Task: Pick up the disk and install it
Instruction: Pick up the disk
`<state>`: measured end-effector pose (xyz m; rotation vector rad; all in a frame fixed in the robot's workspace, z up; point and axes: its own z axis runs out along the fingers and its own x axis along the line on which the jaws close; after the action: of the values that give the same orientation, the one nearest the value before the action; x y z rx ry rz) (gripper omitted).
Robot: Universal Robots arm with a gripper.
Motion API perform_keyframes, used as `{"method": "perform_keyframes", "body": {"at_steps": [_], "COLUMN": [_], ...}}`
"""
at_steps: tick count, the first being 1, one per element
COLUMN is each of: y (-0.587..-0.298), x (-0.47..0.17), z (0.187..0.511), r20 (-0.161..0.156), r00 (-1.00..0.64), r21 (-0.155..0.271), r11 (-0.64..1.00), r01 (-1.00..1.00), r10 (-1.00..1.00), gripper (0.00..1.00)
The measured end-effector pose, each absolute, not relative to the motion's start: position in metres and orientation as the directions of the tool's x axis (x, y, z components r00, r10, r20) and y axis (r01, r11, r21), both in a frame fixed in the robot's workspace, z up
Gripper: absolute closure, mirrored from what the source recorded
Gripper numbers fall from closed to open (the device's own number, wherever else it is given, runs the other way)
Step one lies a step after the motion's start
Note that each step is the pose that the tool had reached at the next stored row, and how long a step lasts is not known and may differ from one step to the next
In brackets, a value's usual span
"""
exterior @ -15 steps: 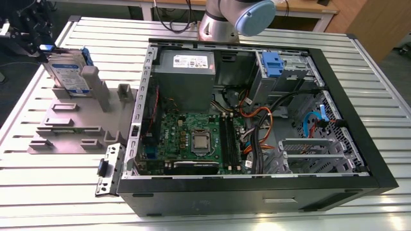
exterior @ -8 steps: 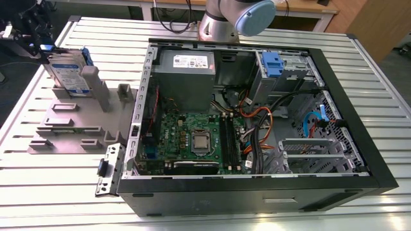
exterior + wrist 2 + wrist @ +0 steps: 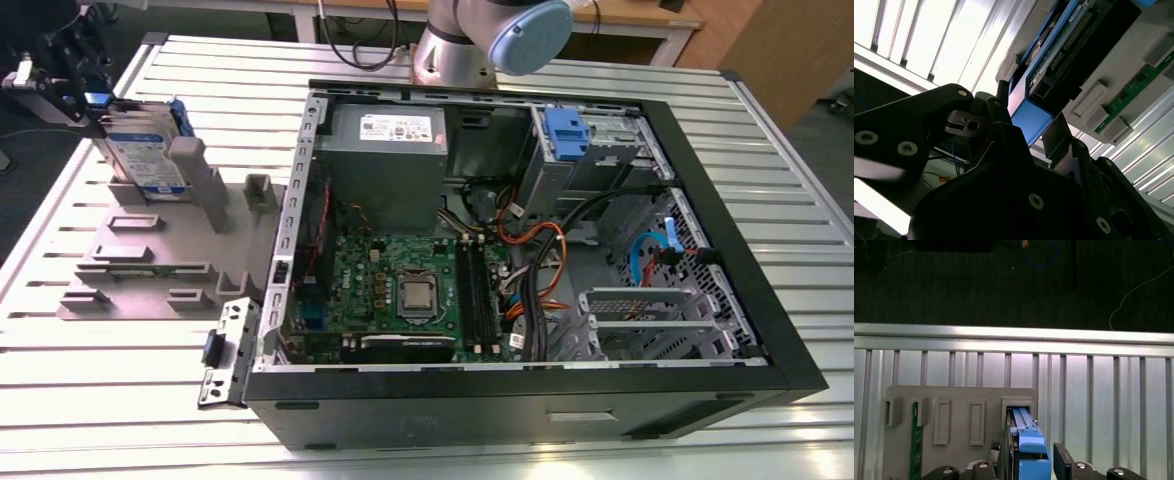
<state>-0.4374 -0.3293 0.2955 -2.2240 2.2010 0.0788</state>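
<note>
while the disk (image 3: 1026, 437) stands upright in the holder's (image 3: 959, 395) end slot, the gripper (image 3: 1032, 452) straddles it; whether clamped cannot be told.

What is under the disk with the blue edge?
A grey holder: the disk stands upright in it. The holder's walls cover the disk's bottom edge, so what lies right beneath it is hidden.

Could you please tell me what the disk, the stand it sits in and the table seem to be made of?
The disk: silver metal body, going by its dull sheen, with a glossy blue rail, likely plastic. The stand: matte grey, uniform and blocky, probably plastic. The table: ribbed bright metal, likely aluminium, judging by its reflections.
</note>
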Motion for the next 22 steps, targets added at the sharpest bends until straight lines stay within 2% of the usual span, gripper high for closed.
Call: {"method": "perform_keyframes", "body": {"at_steps": [7,8,22], "y": [-0.3293,-0.3293,-0.3293], "x": [-0.4374,-0.4374,-0.4366], "z": [0.2937,0.2934,0.2902], "r20": [-0.044,-0.044,-0.043], "r00": [0.011,0.011,0.011], "r21": [0.027,0.027,0.027], "r11": [-0.012,-0.012,-0.012], "r01": [-1.0,-1.0,-1.0], "r10": [-0.999,-0.999,-0.999], "gripper": [0.49,0.55,0.55]}}
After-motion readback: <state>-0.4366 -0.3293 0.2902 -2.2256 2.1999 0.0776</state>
